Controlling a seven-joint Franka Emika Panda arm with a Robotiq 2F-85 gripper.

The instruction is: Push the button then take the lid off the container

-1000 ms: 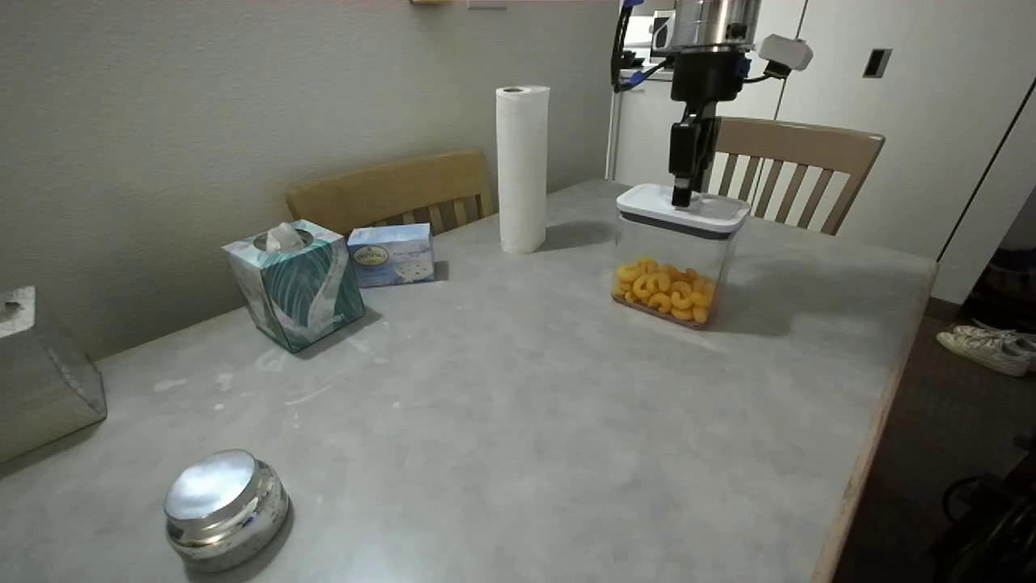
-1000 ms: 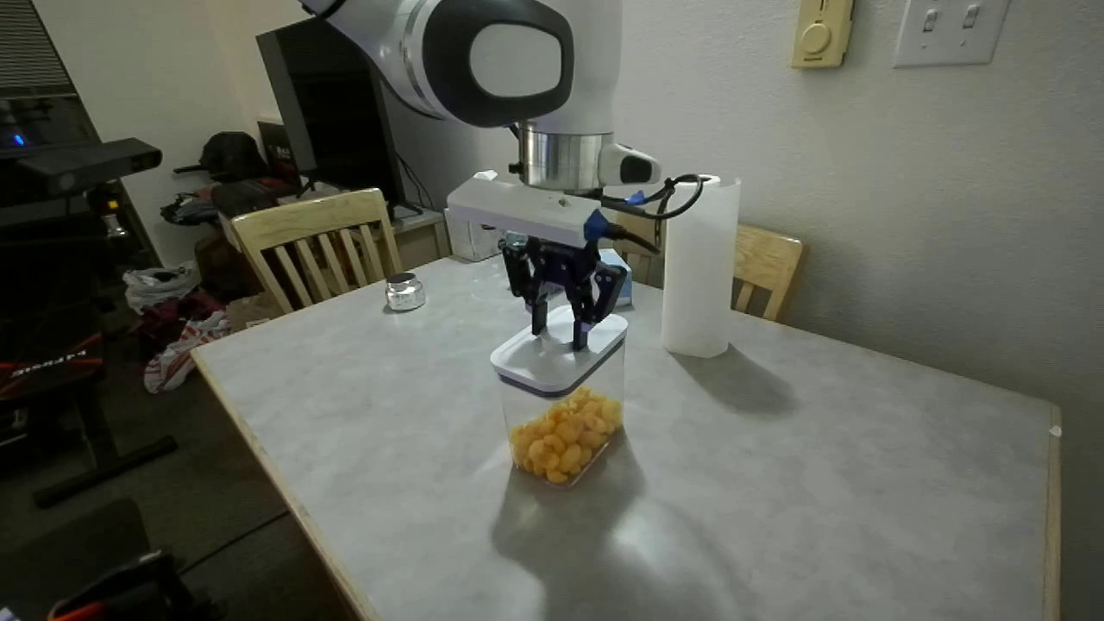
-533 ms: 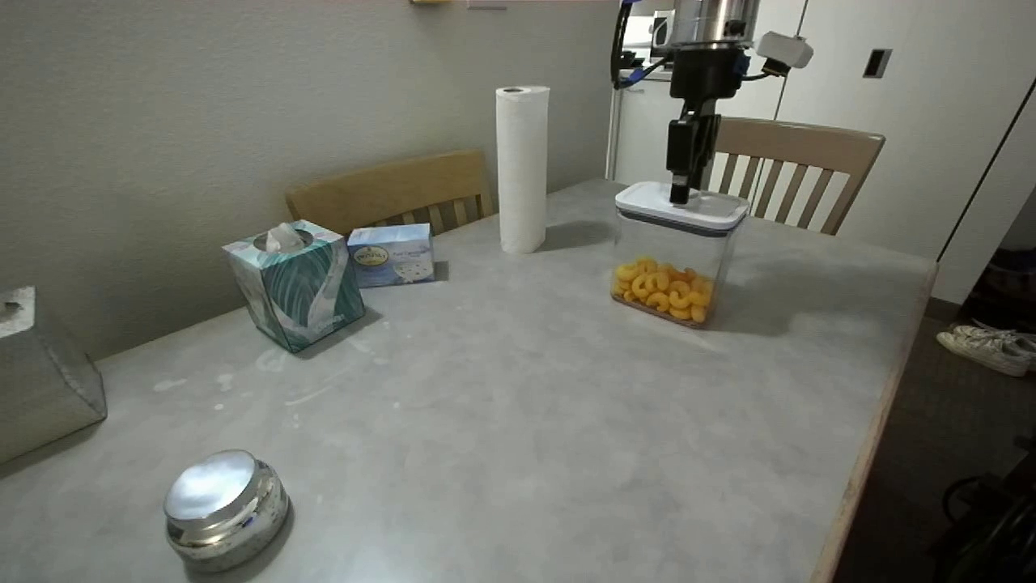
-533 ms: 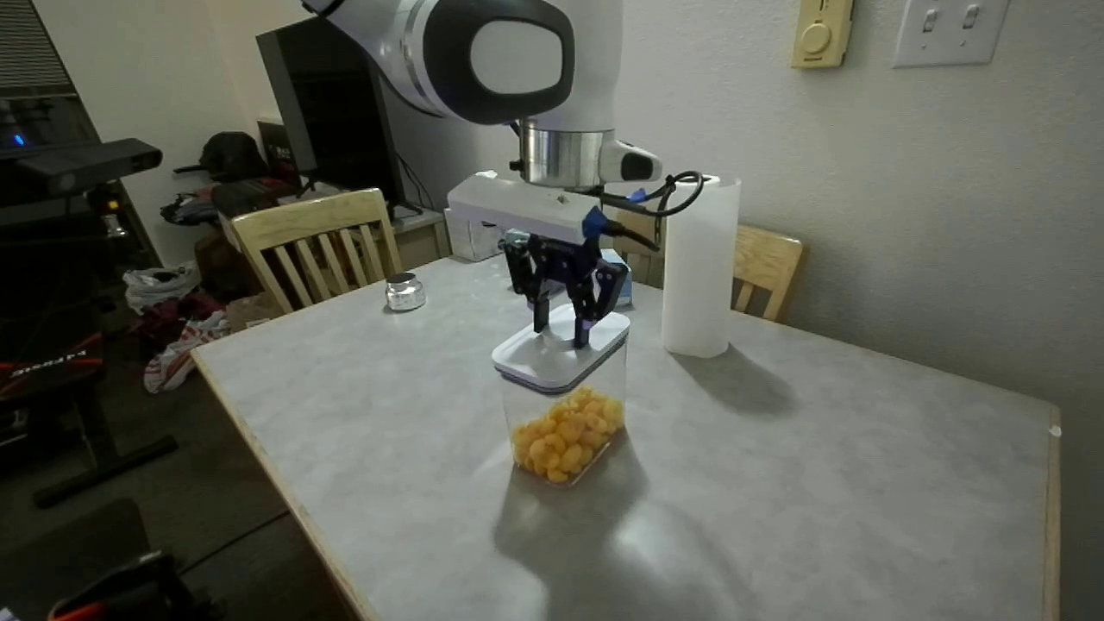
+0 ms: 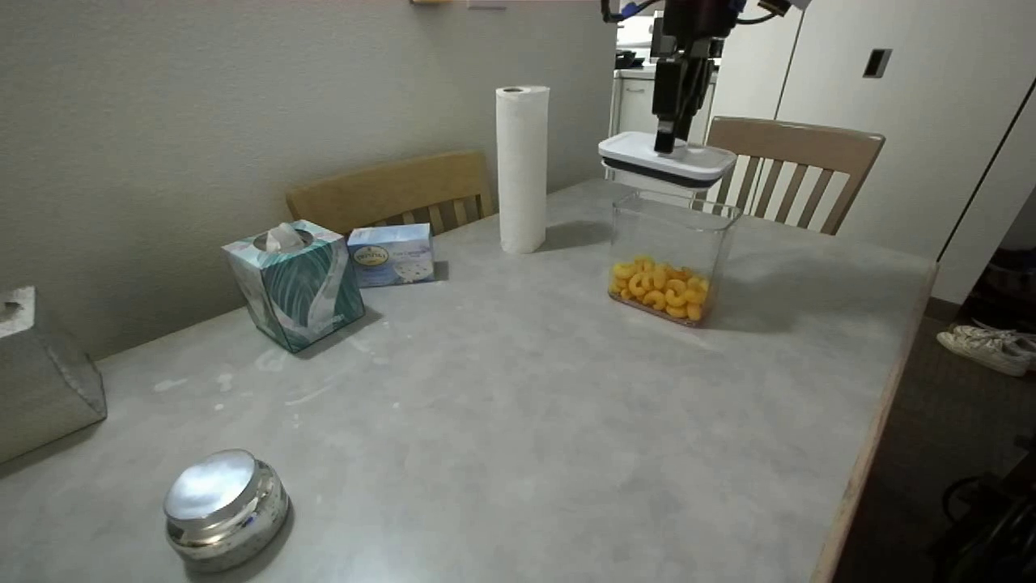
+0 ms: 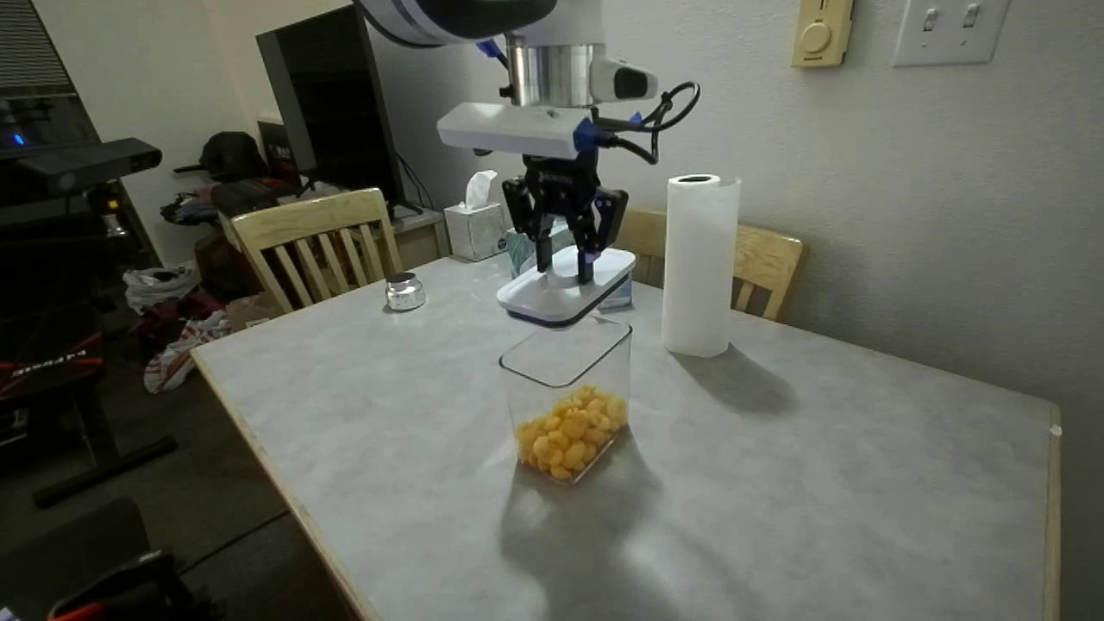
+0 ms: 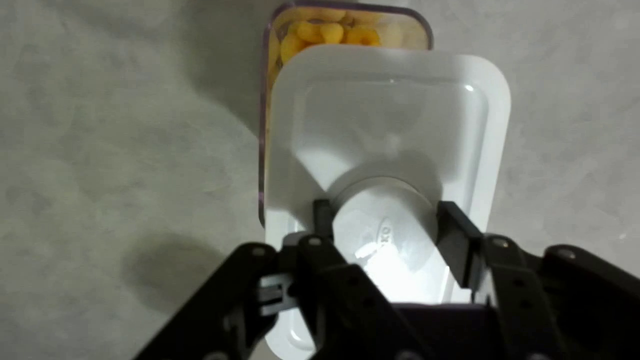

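Note:
The flat white lid with its dark seal shows in both exterior views [image 5: 627,151] [image 6: 548,299] and in the wrist view [image 7: 380,107]. It hangs roughly level a little above the clear container [image 5: 668,235], apart from its open rim. My gripper [image 5: 674,146] is shut on the raised round button [image 7: 382,237] in the lid's middle, one fingertip on each side. The gripper also shows in an exterior view [image 6: 565,269]. The container stands upright on the table with yellow-orange pieces [image 6: 571,431] at its bottom. In the wrist view the lid covers most of the container.
A white paper-towel roll [image 5: 522,174] stands near the wall, close to the container. A teal tissue box [image 5: 298,287], a blue tea box [image 5: 394,257], a grey tissue box [image 5: 48,380] and a silver jar [image 5: 227,510] stand further off. Wooden chairs [image 5: 797,154] border the table.
My gripper has risen with the lid in its grasp. The lid has come off the container, whose top is now open. The container has barely shifted on the table.

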